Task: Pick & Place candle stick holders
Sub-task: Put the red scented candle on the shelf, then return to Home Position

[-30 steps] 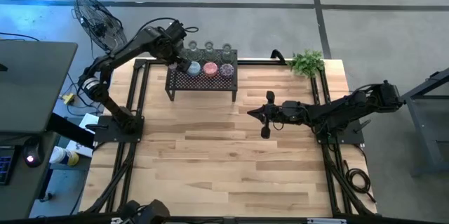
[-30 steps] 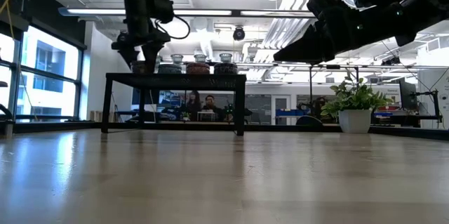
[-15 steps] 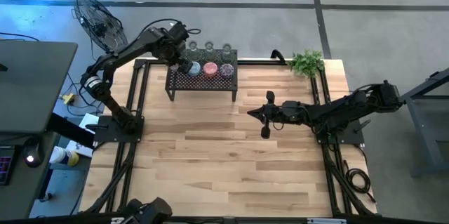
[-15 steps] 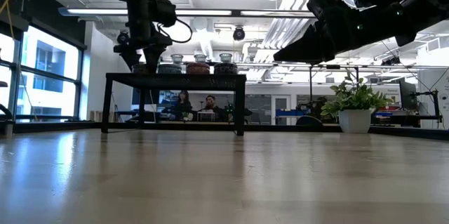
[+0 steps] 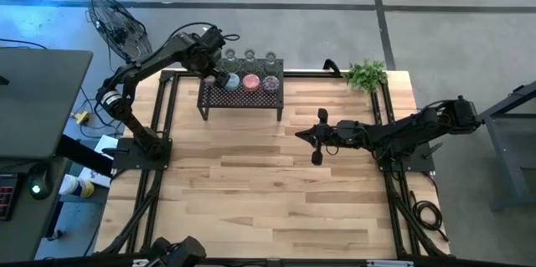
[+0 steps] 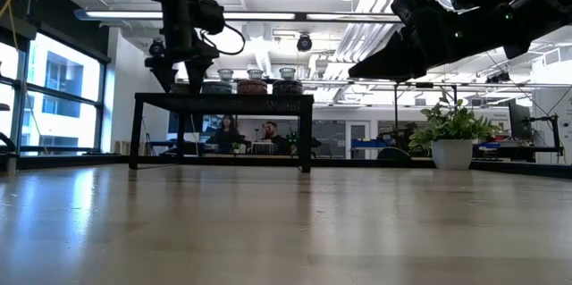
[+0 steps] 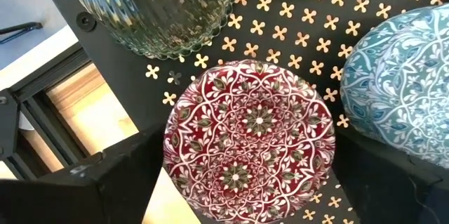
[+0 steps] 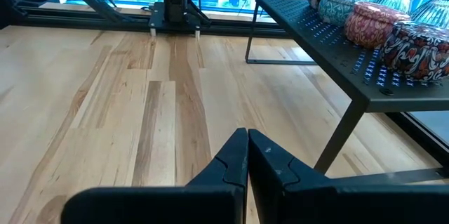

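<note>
2 fingers of the left gripper (image 7: 245, 182) stand spread either side of a red patterned holder (image 7: 251, 140) on the black mesh rack (image 5: 241, 91). Right gripper (image 8: 247, 155) hovers mid-table, fingers pressed together, empty.

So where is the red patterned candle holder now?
In the left wrist view, the red patterned holder sits on the black mesh rack, beside the blue holder.
</note>
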{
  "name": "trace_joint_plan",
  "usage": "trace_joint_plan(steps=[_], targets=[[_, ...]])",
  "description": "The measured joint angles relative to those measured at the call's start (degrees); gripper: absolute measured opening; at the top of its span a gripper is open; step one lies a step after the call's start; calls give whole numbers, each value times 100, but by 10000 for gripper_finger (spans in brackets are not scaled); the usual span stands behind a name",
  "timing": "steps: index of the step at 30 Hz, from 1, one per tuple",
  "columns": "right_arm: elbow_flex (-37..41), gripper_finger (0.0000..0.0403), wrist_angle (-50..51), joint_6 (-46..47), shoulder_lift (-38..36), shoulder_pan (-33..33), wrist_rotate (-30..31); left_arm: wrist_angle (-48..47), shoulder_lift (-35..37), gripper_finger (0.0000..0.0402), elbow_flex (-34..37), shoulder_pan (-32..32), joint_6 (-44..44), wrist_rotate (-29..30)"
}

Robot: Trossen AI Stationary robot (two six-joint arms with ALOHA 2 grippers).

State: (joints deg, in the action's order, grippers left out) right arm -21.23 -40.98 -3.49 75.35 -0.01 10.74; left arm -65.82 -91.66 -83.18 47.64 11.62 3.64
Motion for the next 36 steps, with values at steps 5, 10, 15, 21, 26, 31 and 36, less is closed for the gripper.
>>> trace_joint_plan(steps=[5, 10, 15, 21, 26, 31, 36], targets=[[0, 1, 1, 0, 0, 0, 1, -40, 2, 380, 0, -2, -93, 0], [0, 1, 0, 1, 0, 0, 1, -188, 96, 381, 0, -2, -242, 2], [0, 2, 1, 0, 0, 0, 1, -468, 359, 382, 0, -2, -441, -74], [0, 1, 1, 1, 0, 0, 1, -1139, 918, 379, 30, -330, -627, -296], [0, 1, 0, -32, 0, 0, 1, -585, 2088, 309, 954, -1395, -215, 429], [0, 2, 1, -14, 0, 0, 1, 524, 3805, 175, 2638, -2578, 489, 908], [0, 1, 1, 44, 0, 0, -120, 1884, 5478, 28, 4157, -3291, 885, 876]])
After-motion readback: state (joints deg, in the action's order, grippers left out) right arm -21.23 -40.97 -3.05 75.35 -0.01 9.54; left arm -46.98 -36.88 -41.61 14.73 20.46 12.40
